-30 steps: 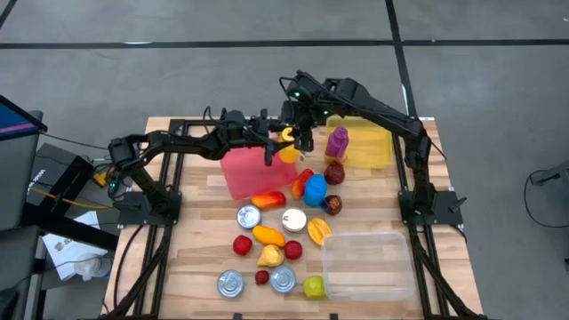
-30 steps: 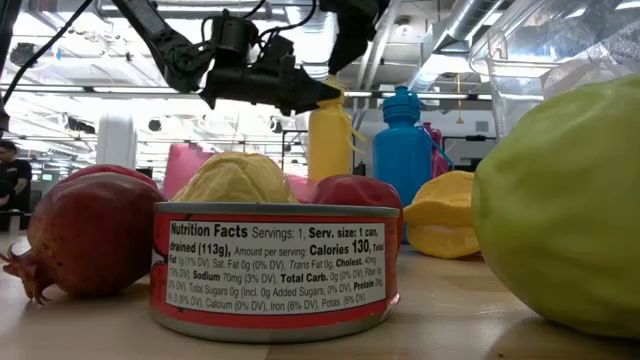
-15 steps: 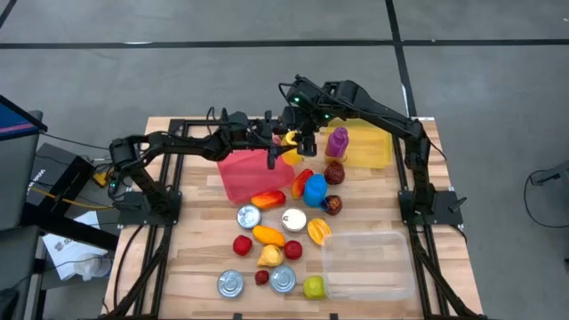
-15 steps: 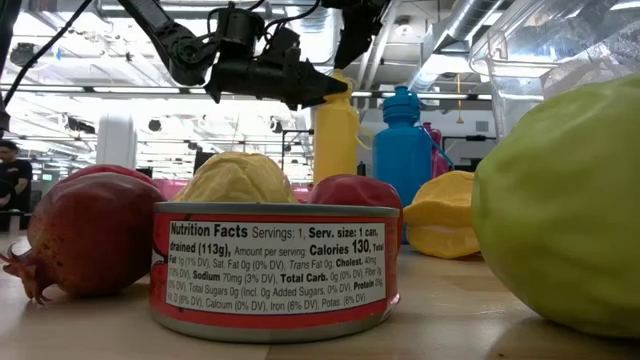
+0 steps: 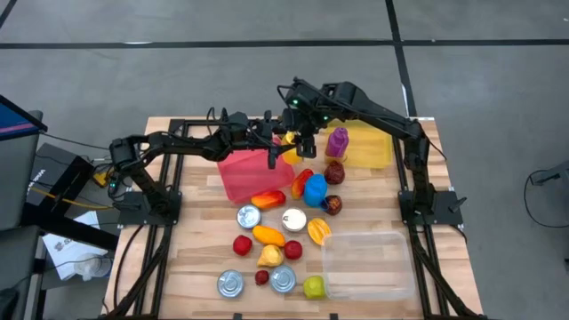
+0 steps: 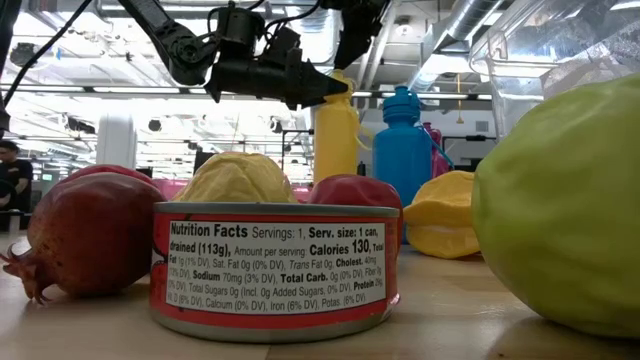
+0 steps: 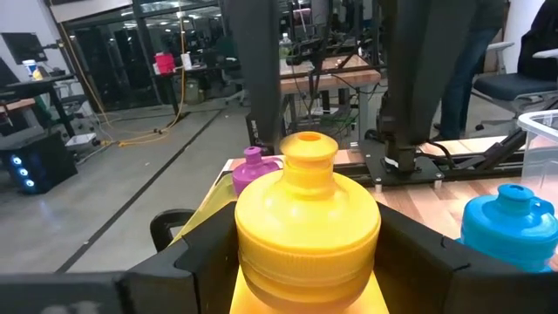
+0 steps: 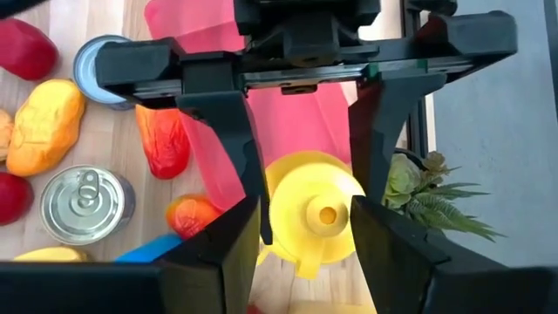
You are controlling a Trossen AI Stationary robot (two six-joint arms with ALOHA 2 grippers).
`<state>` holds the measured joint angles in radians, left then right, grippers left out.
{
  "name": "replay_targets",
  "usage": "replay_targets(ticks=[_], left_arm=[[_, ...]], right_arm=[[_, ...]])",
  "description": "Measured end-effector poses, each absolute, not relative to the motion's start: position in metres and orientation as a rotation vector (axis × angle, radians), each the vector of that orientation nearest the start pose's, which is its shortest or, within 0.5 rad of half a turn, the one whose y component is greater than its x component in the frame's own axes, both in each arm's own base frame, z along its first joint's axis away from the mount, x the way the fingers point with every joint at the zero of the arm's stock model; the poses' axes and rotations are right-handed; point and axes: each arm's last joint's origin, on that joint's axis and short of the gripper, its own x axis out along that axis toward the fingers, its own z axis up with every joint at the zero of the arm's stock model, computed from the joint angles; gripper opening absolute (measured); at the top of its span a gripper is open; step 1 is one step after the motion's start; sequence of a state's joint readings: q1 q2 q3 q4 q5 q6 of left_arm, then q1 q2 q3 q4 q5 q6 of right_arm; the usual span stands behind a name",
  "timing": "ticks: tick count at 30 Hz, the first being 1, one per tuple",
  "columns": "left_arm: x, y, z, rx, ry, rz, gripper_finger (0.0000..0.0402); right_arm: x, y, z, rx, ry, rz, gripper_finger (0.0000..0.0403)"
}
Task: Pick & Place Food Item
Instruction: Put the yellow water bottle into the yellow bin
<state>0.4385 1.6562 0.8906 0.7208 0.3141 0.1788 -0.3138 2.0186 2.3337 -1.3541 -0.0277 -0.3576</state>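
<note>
Overhead, the wooden counter (image 5: 200,258) carried a pink bin (image 5: 240,172), a yellow bin (image 5: 378,147) and a clear tub (image 5: 369,262), with cans and toy fruit scattered between them. Both dark arms met above the far edge of the pink bin. The left gripper (image 5: 277,145) had its fingers (image 7: 200,262) clamped on the neck of a yellow bottle (image 7: 305,231), holding it up off the counter. The right gripper (image 5: 305,142) hung straight over the bottle's cap, its fingers (image 8: 222,240) apart on either side of it, and I couldn't tell whether they touched. A blue bottle (image 5: 315,189) and a purple bottle (image 5: 337,142) stood nearby, with a green plant sprig (image 8: 427,196) at the counter's far edge.
</note>
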Motion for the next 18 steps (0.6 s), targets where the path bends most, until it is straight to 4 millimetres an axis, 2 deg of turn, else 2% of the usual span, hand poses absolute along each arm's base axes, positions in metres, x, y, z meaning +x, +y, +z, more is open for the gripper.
replay_targets(ticks=[18], left_arm=[[0.3261,0.1431,0.2362,0.163,0.05,0.12,0.0209]], right_arm=[[0.3784,-0.1221,0.3911,-0.138,1.056,-0.077,0.0163]])
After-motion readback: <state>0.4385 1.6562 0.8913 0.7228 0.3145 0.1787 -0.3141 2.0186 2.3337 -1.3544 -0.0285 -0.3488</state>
